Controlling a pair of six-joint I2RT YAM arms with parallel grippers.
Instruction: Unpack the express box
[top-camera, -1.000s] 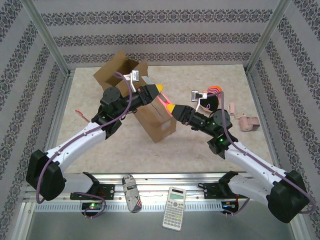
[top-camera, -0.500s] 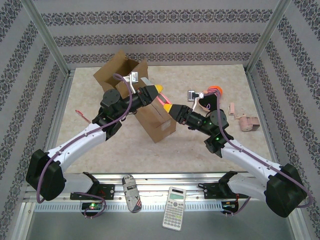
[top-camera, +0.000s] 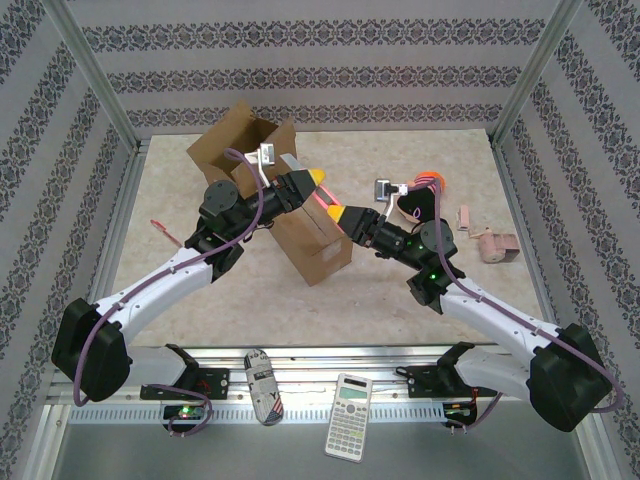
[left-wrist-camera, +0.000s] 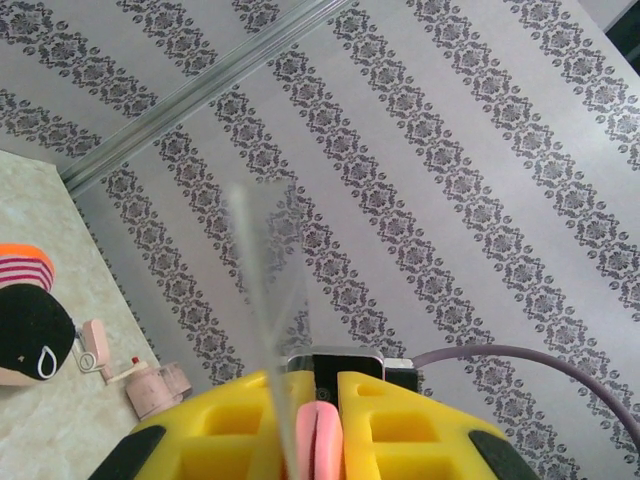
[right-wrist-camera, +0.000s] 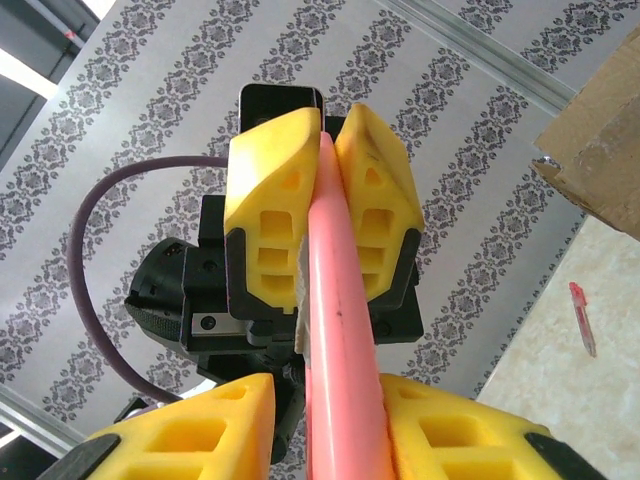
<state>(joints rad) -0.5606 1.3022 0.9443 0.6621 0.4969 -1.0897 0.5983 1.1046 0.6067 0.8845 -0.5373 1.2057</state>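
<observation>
The brown cardboard express box (top-camera: 262, 165) stands tilted at the back left of the mat, its top open. In front of it my left gripper (top-camera: 318, 180) is shut on one end of a pink rod (top-camera: 326, 201), whose end shows between its yellow fingers (left-wrist-camera: 318, 440). My right gripper (top-camera: 336, 214) faces it from the right. The pink rod (right-wrist-camera: 338, 340) runs between the right fingers (right-wrist-camera: 200, 430) with a small gap on one side, and ends in the left gripper's fingers (right-wrist-camera: 270, 180). A clear strip (left-wrist-camera: 265, 290) rises beside the left fingers.
A red pen (top-camera: 163, 230) lies left of the box. An orange, black and striped thing (top-camera: 425, 190) and pink items (top-camera: 493, 245) lie at the right. A calculator (top-camera: 350, 403) and a small striped object (top-camera: 263, 387) rest on the near rail.
My right gripper has slid left along the pink rod, closer to the left gripper. The left gripper and the box have hardly moved.
</observation>
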